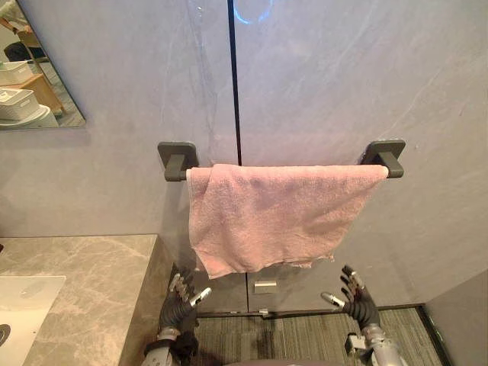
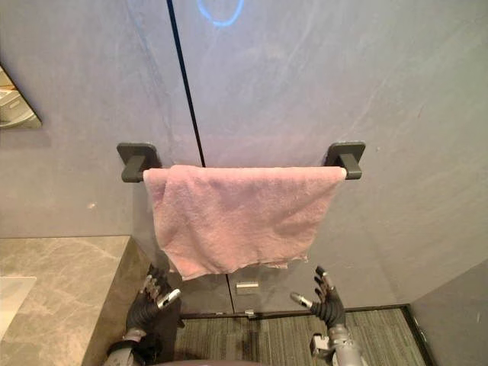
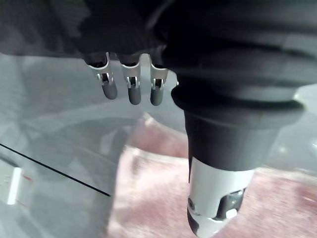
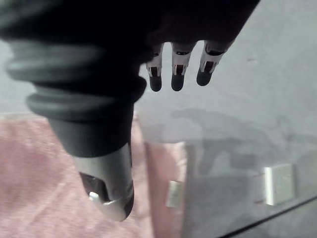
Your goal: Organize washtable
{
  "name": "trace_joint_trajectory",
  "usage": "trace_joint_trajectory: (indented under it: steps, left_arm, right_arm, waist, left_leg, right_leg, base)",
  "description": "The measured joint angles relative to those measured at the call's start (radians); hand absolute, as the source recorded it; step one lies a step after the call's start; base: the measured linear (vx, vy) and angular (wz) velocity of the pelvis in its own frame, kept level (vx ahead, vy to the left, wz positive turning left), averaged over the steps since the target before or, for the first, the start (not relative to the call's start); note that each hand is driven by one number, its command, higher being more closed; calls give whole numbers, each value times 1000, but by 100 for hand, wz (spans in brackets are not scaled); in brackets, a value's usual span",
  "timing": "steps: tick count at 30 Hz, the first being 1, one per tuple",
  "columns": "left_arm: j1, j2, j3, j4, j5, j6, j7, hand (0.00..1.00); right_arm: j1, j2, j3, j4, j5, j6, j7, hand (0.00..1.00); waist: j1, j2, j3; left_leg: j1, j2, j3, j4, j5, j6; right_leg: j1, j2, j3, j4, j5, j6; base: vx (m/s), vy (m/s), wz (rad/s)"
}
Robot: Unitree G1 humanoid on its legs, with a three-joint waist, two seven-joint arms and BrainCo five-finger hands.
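Left hand (image 1: 181, 299): open and holding nothing, fingers (image 3: 131, 91) straight and a little spread, raised and pointing forward toward the wall.
Right hand (image 1: 355, 296): also open and empty, fingers (image 4: 176, 77) straight, thumb out to the side, raised level with the left.
Towel (image 1: 274, 217): pink, draped over the rail (image 1: 385, 160) on the wall, above and ahead of both my hands. I touch it with neither.
Long axis: along the rail, running crosswise from above my left hand to above my right.
Hang: uneven. The end on my left drops lowest, and the hem climbs toward my right, where it is bunched and ragged.
Which way: straight up and forward from each palm. The towel's span sits roughly between my two hands.
Nearer hand: the left, I judge. The low corner hangs just beside and above its fingertips, while the right hand's corner sits a little higher.
Table (image 1: 84, 267): marble, outside my left hand and close to it. The sink (image 1: 23, 305) is further out that way.
Next move: I judge that both hands go up to the hem to even the towel out, or to lift it off the rail.
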Motion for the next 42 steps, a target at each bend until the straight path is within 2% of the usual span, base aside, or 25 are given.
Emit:
trace_joint_trajectory:
  steps: [8, 19, 30, 32, 33, 34, 42]
  left_arm:
    - [-69, -2, 1, 273, 60, 17, 48, 0]
    - [-199, 9, 1, 574, 151, 28, 97, 0]
    - [-288, 30, 23, 690, 178, 30, 116, 0]
    - [-297, 35, 23, 702, 182, 31, 117, 0]
    - [-306, 38, 24, 710, 192, 31, 117, 0]
    - [-309, 41, 28, 716, 196, 32, 119, 0]
    - [-345, 42, 39, 767, 197, 40, 134, 0]
  right_arm:
    - [-50, 1, 19, 289, -53, 24, -30, 0]
    - [-202, -4, -13, 606, -75, 25, -76, 0]
    - [-303, -11, -50, 743, -74, 31, -104, 0]
    - [-311, -12, -54, 745, -73, 35, -105, 0]
    - [-320, -12, -55, 754, -72, 38, -105, 0]
    - [-335, -11, -56, 775, -72, 42, -105, 0]
    - [-359, -13, -86, 818, -56, 46, -106, 0]
  waist:
    - [10, 9, -13]
    - [19, 6, -7]
    - [17, 3, 33]
    - [9, -3, 47]
    - [5, 4, 49]
    - [-2, -5, 55]
    - [-5, -7, 59]
  left_leg:
    - [3, 5, 0, -16, 3, -5]
    - [21, 14, -2, -52, 15, -21]
    - [12, 11, 6, -70, 14, -21]
    - [9, 10, 6, -70, 12, -23]
    - [8, 11, 7, -70, 11, -24]
    - [4, 12, 11, -70, 8, -26]
    - [0, 11, 60, -61, -9, -23]
  right_leg:
    - [-3, 4, -5, 4, -7, -1]
    - [0, 20, -4, -22, -6, -3]
    - [-17, 34, 19, -50, 4, -12]
    - [-18, 35, 20, -53, 4, -12]
    - [-18, 35, 21, -54, 4, -12]
    - [-25, 37, 26, -56, 4, -12]
    - [-42, 40, 82, -75, 29, -8]
  base:
    - [-2, -3, 0]
    - [21, -12, 0]
    - [-3, -15, -6]
    - [39, -17, -1]
    - [38, -16, -5]
    - [36, -15, -8]
    - [44, 1, -25]
